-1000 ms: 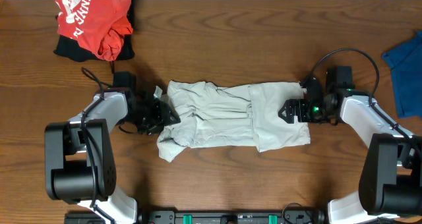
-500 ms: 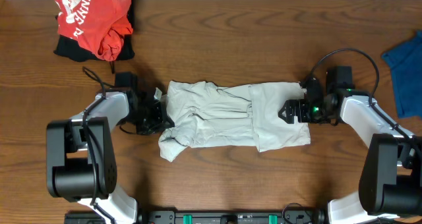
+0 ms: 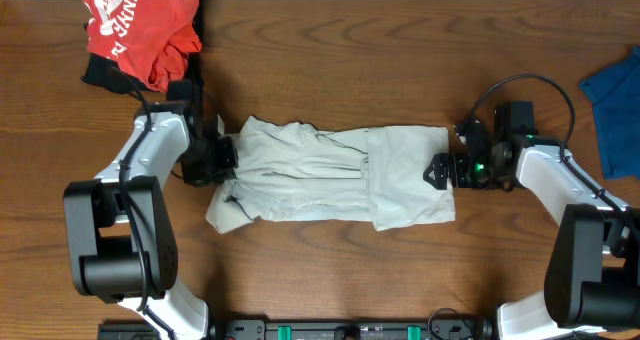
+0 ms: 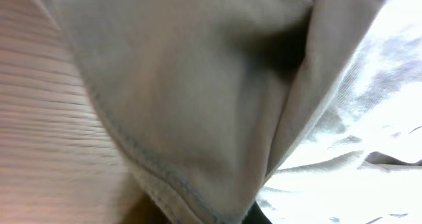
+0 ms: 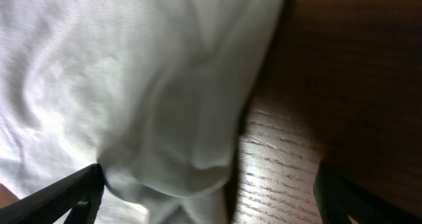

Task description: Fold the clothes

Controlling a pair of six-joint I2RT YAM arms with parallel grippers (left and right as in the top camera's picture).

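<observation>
Overhead: the beige shirt (image 3: 330, 175) lies as a wrinkled band across the middle of the wooden table (image 3: 330, 70), between the two arms. The left gripper (image 3: 222, 158) sits at its left edge with jaws together, apparently pinching the fabric there so that end can be drawn taut or carried over. The right gripper (image 3: 440, 170) waits at the shirt's right edge, likely placed to take that end. The red garment (image 3: 140, 30) and the blue cloth (image 3: 612, 110) lie well apart near the far corners, clear of the work.

Left wrist: the beige shirt (image 4: 198, 85), with a stitched hem, fills the view close to the lens, which fits a grip. The gripper's own tips are hidden.

Right wrist: the fingers (image 5: 62, 194) stand wide apart with the beige shirt (image 5: 132, 85) edge lying between them, and nothing is clamped.
</observation>
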